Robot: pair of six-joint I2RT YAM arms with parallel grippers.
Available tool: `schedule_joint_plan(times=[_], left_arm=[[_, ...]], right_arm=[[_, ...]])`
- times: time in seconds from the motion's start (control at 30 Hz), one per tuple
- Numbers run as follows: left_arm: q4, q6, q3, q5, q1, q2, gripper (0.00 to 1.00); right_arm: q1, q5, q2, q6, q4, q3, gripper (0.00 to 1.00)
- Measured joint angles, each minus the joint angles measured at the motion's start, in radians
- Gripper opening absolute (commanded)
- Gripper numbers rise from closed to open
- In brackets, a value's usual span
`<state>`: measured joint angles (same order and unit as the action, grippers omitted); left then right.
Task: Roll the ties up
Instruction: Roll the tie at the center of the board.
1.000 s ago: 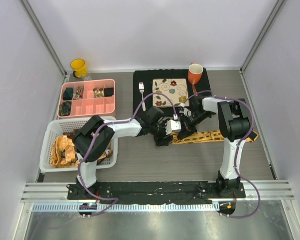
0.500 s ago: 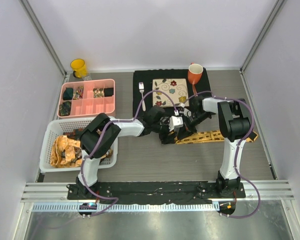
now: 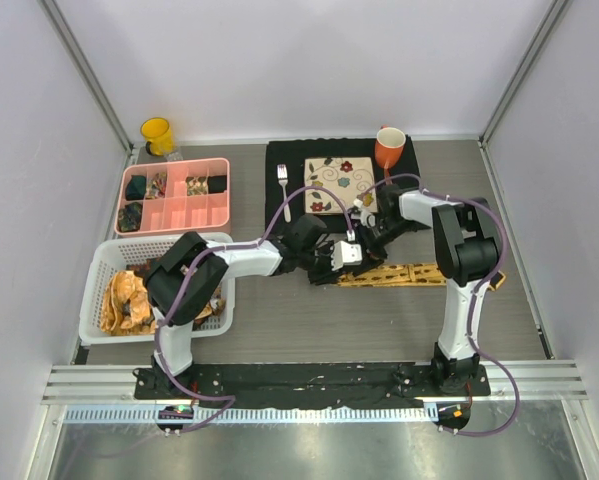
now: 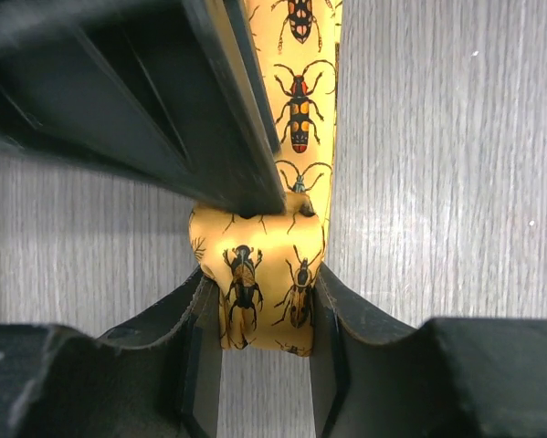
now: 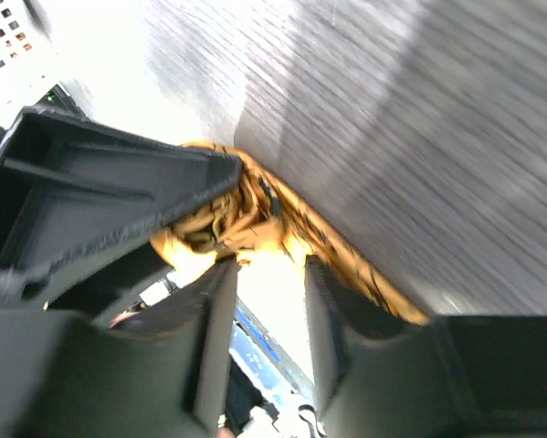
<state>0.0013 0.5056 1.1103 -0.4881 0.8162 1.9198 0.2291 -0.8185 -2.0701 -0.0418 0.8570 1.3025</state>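
Note:
A mustard-yellow tie (image 3: 409,273) printed with dark beetles lies flat across the middle of the table, its left end rolled up. My left gripper (image 3: 331,262) is shut on that rolled end: in the left wrist view both fingers (image 4: 200,319) press the sides of the small roll (image 4: 255,274), and the rest of the tie (image 4: 300,100) runs away from it. My right gripper (image 3: 367,238) hovers just behind the roll. Its jaws stand open with nothing between them (image 5: 268,274), and the crumpled tie end (image 5: 246,205) sits just past the fingertips. That view is blurred.
A white basket (image 3: 99,262) at the left holds more ties (image 3: 129,298). Behind it is a pink compartment tray (image 3: 176,195) and a yellow cup (image 3: 157,135). A black mat (image 3: 279,155) at the back carries a patterned plate (image 3: 337,183), fork (image 3: 284,190) and orange mug (image 3: 389,148).
My right gripper has opened, drawing back a little. My left gripper has closed on the roll. The tie now lies flatter and further left.

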Motion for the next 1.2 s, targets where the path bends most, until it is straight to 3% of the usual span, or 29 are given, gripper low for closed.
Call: schedule_joint_plan(times=[0.13, 0.37, 0.47, 0.5, 0.57, 0.6, 0.63, 0.77, 0.93, 1.03, 1.07, 1.2], left_arm=[[-0.020, 0.023, 0.006, 0.010, 0.000, 0.000, 0.30], [-0.067, 0.046, 0.035, 0.017, 0.003, 0.007, 0.35], [-0.084, 0.055, 0.046, 0.017, 0.005, 0.011, 0.36], [-0.090, 0.057, 0.050, 0.017, 0.005, 0.013, 0.37], [-0.100, 0.061, 0.057, 0.016, 0.005, 0.015, 0.38], [-0.106, 0.061, 0.061, 0.016, 0.005, 0.018, 0.40], [-0.108, 0.062, 0.063, 0.016, 0.006, 0.019, 0.42], [-0.111, 0.072, 0.067, 0.014, 0.006, 0.022, 0.59], [-0.108, 0.048, 0.066, 0.017, -0.001, 0.023, 0.69], [-0.085, -0.001, 0.058, 0.018, -0.013, 0.022, 0.86], [-0.064, -0.022, 0.049, 0.020, -0.017, 0.019, 0.99], [-0.012, -0.082, 0.021, 0.035, -0.025, -0.017, 1.00]], right_arm=[[-0.024, -0.026, 0.043, -0.018, 0.016, 0.001, 0.51], [0.008, -0.086, 0.093, 0.016, -0.006, 0.001, 0.46], [0.026, -0.078, 0.081, 0.023, -0.020, 0.001, 0.35], [0.031, -0.066, 0.074, 0.026, -0.027, 0.001, 0.22], [0.034, -0.049, 0.056, 0.023, -0.031, 0.001, 0.08], [0.033, -0.050, 0.048, 0.034, -0.030, 0.000, 0.01], [0.032, -0.051, 0.046, 0.039, -0.029, -0.001, 0.01], [0.031, -0.024, 0.046, 0.040, -0.031, -0.006, 0.01], [-0.002, 0.037, 0.031, 0.031, -0.019, -0.019, 0.01], [-0.026, 0.058, 0.014, 0.019, -0.009, -0.023, 0.01], [-0.032, 0.066, 0.011, 0.016, -0.008, -0.025, 0.01], [-0.040, 0.078, 0.010, 0.010, -0.010, -0.028, 0.01]])
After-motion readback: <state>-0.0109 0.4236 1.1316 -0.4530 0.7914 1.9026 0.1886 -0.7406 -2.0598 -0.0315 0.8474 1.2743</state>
